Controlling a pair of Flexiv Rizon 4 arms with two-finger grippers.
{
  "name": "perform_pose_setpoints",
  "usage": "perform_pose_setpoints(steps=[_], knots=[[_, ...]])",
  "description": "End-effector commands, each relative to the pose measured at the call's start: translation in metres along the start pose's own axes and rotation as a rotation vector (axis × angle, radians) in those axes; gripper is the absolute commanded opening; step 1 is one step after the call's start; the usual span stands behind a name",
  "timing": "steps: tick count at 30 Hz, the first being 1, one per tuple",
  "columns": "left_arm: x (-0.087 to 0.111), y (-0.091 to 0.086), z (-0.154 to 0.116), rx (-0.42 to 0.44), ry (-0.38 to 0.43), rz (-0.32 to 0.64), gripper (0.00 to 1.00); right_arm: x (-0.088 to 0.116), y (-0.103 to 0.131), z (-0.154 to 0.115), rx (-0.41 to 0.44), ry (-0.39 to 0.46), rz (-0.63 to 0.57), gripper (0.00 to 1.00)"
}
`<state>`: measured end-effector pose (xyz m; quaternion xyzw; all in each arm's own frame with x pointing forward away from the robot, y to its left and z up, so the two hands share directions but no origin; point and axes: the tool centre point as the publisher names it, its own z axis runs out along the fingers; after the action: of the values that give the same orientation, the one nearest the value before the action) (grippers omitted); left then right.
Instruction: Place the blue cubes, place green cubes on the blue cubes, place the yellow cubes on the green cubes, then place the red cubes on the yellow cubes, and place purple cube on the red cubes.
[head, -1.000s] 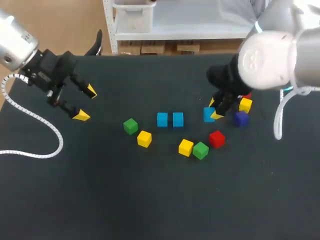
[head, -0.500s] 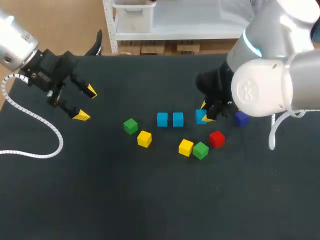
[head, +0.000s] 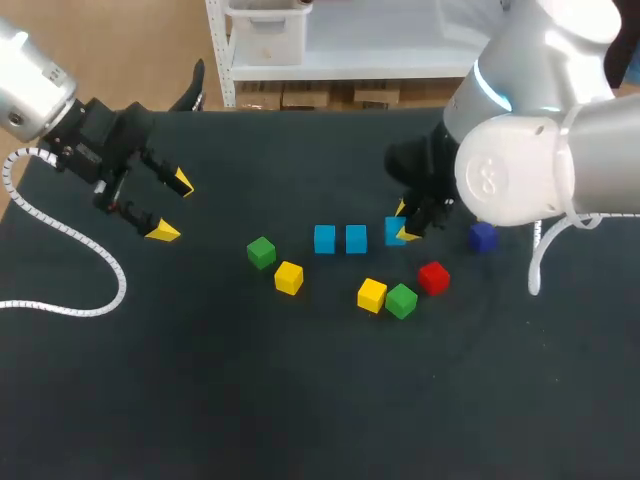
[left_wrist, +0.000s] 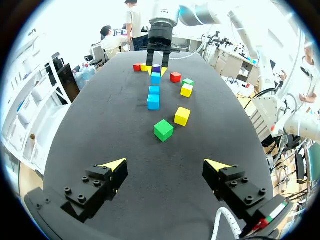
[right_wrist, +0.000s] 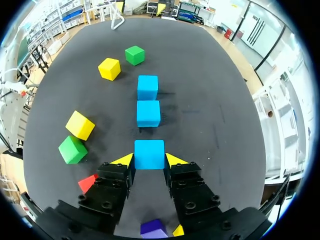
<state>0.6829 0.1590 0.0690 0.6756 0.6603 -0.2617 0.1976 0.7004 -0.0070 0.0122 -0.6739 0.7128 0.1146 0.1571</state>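
Right jaws clamp one blue cube (right_wrist: 149, 154), in line with two more blue cubes (right_wrist: 148, 113) just ahead on the tabletop (head: 300, 400). Left jaws wide, empty, well apart from the cubes. Purple cube (head: 483, 236) near right arm (head: 520, 150).

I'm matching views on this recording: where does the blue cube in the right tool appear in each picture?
Head view: held blue cube between the right tool's tips, right of the two other blue cubes.
Left wrist view: held blue cube at the blue line's far end, far ahead of the left tool.
Right wrist view: held blue cube between its own tool's tips.
Shared landmark: purple cube, a few cube widths from it.
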Motion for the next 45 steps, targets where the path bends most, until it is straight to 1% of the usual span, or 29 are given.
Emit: perform_pose_setpoints(steps=[1,10,45], knots=[[0.001,-0.001,0.0,-0.002,-0.003,0.004,1.0,-0.001,-0.001,0.003,-0.003,-0.003,0.002,0.0],[0.001,-0.001,0.0,-0.002,-0.003,0.004,1.0,-0.005,0.0,0.008,-0.016,-0.008,0.0,0.0],[0.001,-0.001,0.0,-0.002,-0.003,0.004,1.0,-0.003,-0.002,0.015,-0.046,-0.014,0.0,0.0]])
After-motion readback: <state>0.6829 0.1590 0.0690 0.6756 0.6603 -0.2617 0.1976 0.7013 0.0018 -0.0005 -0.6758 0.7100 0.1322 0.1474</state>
